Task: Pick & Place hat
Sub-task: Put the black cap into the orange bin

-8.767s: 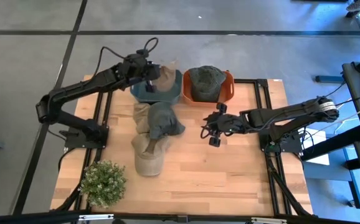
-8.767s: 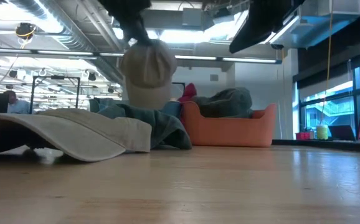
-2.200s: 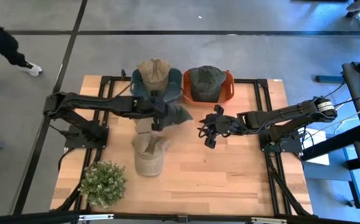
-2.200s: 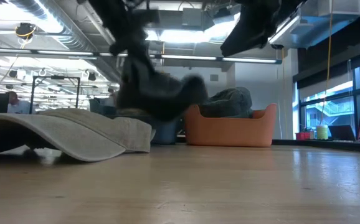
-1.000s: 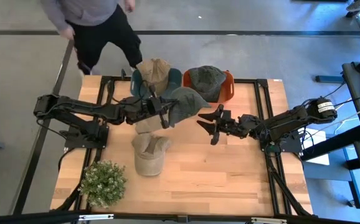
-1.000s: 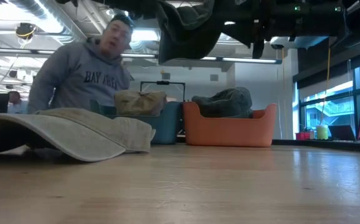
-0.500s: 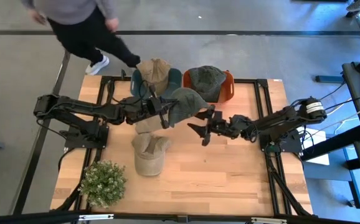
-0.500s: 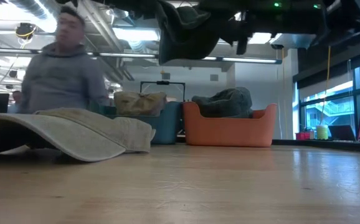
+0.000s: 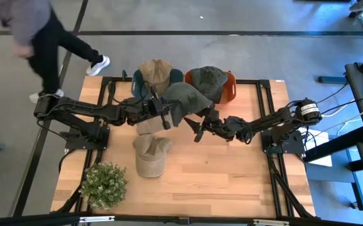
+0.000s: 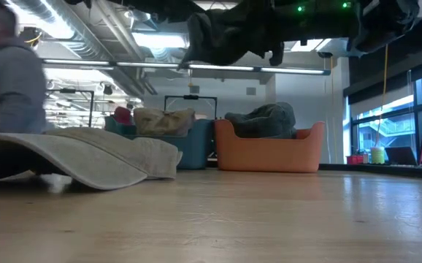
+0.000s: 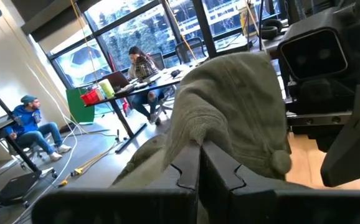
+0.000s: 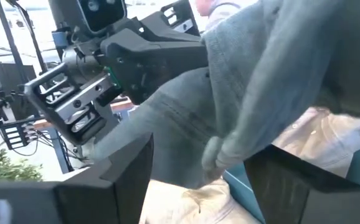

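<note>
Our left claw [image 9: 167,113] pinches the green hat [image 9: 186,99] aloft so our right claw [image 9: 197,129], spread wide, can take it.

No readable text, label, brand, number or sign shows anywhere right now, not on the hats, the bins, the arms, the table or the person's grey top

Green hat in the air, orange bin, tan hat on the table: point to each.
green hat [image 9: 184,97], high view, on its crown.
orange bin [image 10: 269,155], low view, on its front wall.
tan hat [image 9: 149,154], high view, on its crown.
</note>
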### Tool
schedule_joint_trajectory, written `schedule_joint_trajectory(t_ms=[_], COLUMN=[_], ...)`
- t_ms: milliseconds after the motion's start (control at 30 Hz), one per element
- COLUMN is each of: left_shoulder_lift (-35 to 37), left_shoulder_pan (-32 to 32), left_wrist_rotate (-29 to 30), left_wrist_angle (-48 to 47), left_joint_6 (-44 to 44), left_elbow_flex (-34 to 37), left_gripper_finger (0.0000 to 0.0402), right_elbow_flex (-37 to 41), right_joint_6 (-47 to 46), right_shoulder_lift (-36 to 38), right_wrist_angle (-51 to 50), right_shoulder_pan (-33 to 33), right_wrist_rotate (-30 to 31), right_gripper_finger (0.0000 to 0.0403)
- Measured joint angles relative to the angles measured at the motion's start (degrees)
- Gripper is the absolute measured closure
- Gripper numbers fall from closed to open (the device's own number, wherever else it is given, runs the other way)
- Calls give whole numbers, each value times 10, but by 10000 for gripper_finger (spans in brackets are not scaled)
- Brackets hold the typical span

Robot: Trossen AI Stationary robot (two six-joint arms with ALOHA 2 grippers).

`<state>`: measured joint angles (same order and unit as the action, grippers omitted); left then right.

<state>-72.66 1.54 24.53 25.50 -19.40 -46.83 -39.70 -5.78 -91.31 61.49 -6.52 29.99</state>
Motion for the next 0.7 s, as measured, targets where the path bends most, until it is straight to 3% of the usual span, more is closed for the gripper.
schedule_joint_trajectory(t_ms=[267,700], left_shoulder_lift=[0,0], left_shoulder_pan=[0,-3], left_wrist_rotate=[0,-1], left_wrist_angle=[0,-3], left_joint_6=[-2,2], left_elbow_flex=[0,0], left_gripper_finger=[399,398], right_elbow_flex=[0,1], right_joint_6=[6,92], right_shoulder_lift=[0,0], right_wrist_angle=[1,7], right_shoulder_pan=[0,0], right_wrist_rotate=[12,21], right_gripper_finger=[233,357])
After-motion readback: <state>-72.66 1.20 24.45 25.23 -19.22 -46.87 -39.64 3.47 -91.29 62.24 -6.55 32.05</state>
